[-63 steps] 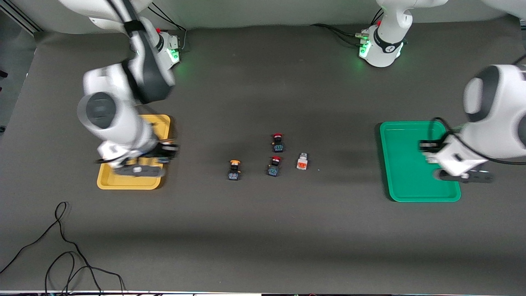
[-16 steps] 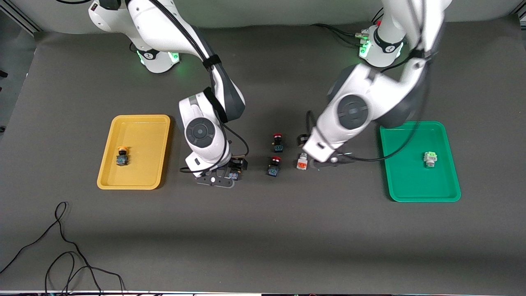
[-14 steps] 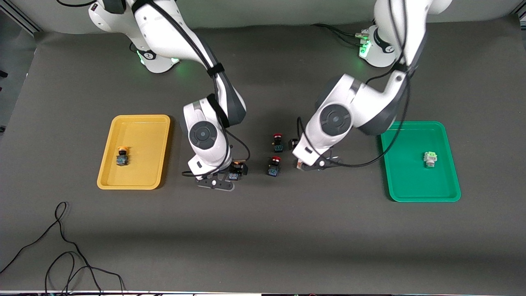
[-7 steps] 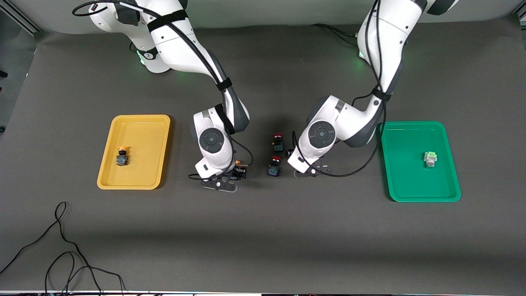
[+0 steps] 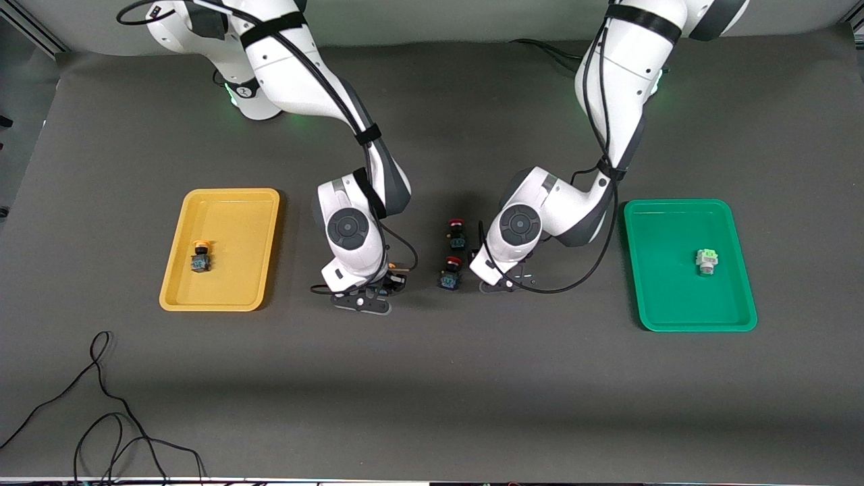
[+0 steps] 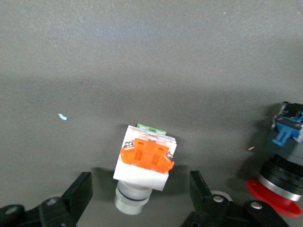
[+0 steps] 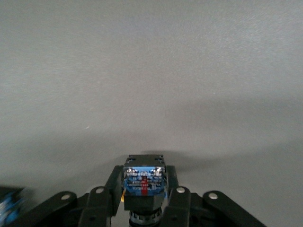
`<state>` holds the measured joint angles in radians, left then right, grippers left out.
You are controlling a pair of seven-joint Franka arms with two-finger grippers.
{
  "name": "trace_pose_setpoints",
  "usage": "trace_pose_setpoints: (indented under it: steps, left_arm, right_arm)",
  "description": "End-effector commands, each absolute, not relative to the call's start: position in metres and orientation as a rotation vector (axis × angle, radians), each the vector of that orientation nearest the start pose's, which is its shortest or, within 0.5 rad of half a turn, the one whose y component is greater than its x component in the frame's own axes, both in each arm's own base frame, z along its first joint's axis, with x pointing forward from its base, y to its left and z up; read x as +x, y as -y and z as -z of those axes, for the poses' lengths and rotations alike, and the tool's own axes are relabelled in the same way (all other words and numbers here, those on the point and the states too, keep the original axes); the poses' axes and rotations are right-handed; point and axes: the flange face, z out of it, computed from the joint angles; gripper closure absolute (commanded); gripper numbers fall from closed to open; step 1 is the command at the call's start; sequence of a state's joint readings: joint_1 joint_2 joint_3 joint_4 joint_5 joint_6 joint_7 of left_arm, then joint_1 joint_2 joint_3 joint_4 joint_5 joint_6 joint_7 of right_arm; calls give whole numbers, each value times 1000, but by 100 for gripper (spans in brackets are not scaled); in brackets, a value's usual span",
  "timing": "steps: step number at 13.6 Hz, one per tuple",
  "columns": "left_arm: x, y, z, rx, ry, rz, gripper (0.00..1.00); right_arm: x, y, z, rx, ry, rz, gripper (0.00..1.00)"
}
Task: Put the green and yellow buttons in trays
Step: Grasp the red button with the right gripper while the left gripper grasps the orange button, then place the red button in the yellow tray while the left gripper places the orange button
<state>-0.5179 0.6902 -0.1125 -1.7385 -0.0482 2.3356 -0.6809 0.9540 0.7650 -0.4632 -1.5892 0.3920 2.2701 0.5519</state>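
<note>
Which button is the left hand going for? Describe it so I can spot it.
Between the two trays sits a small cluster. The white-grey button with the orange-red block lies between the left hand's open fingers, beside a red-capped button. Its body is white; the neighbours' bases are black-blue.

Two trays, yellow (image 5: 260,202) and green (image 5: 675,310); six buttons, seemingly: two yellow-capped (image 5: 199,258) (image 7: 144,182), two red-capped (image 5: 457,233) (image 5: 451,273), two white (image 5: 706,260) (image 6: 144,163).

I'm looking at a robotics lab bench: a dark grey mat (image 5: 432,391) covers the whole table, two white arm bases with green status lights (image 5: 251,94) sit along its top edge, and loose black cables (image 5: 101,418) trail near the bottom corner
</note>
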Motion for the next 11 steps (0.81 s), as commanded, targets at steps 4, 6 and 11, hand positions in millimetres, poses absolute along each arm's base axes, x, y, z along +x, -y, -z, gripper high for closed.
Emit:
trace_pose_setpoints:
  steps: [4, 6, 11]
  left_arm:
    - [530, 383, -183, -3152, 213, -172, 100]
    - [533, 380, -207, -3142, 213, -184, 100]
    - [549, 344, -332, -3085, 219, -270, 100]
  right_arm:
    - [602, -328, -384, -3091, -213, -168, 73]
    - [611, -266, -403, -3107, -45, -213, 73]
    - [606, -87, -394, -3082, 122, -260, 73]
